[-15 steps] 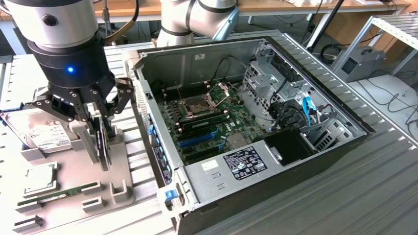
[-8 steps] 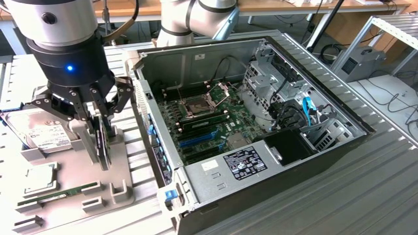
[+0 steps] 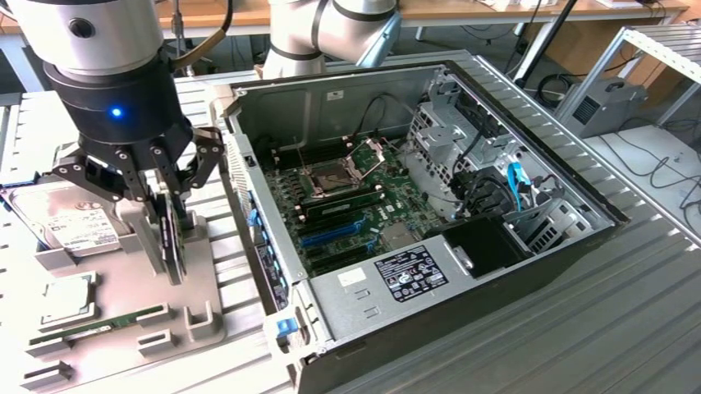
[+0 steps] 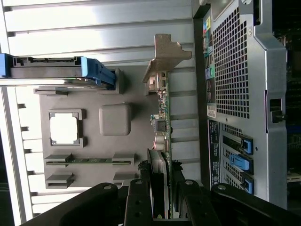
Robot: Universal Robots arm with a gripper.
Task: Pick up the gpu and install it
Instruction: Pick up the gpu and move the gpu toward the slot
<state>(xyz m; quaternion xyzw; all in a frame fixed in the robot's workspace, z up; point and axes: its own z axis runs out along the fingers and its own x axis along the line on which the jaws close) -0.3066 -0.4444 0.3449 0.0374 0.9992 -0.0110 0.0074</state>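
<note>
A grey moulded parts holder (image 3: 203, 320) sits on the ribbed aluminium table (image 3: 613, 312) at the exterior view's left, each part on it in its own recess. A silver hard drive (image 3: 71, 222) with a white label lies at the far end, a square CPU chip (image 3: 68, 297) lies flat in a framed pocket, and a narrow green RAM stick (image 3: 98, 326) lies in a long slot. The gpu (image 3: 172, 250) hangs on edge from the gripper, its lower edge above the holder. The gripper (image 3: 164, 215) reaches down over the gpu and is closed around it, its black fingers (image 4: 139, 197) pressed to the card's two faces. In the wrist view the gpu (image 4: 163, 117) appears edge-on. It is a thin green board studded with small components, with a black shroud on one face between the fingers. A dull silver stepped bracket (image 4: 164, 52) caps its far end. Just beside the holder lies the open computer case (image 3: 328, 103), a grey sheet-metal box with black outer walls. It holds a green motherboard (image 3: 373, 205) with a square metal CPU socket (image 3: 328, 176) and blue expansion slots (image 3: 328, 234). A silver power supply (image 3: 395, 275) bearing a black label and a blue cable (image 3: 515, 180) among the drive cages are also inside. The case's perforated rear panel (image 4: 233, 70) faces the holder.
</note>
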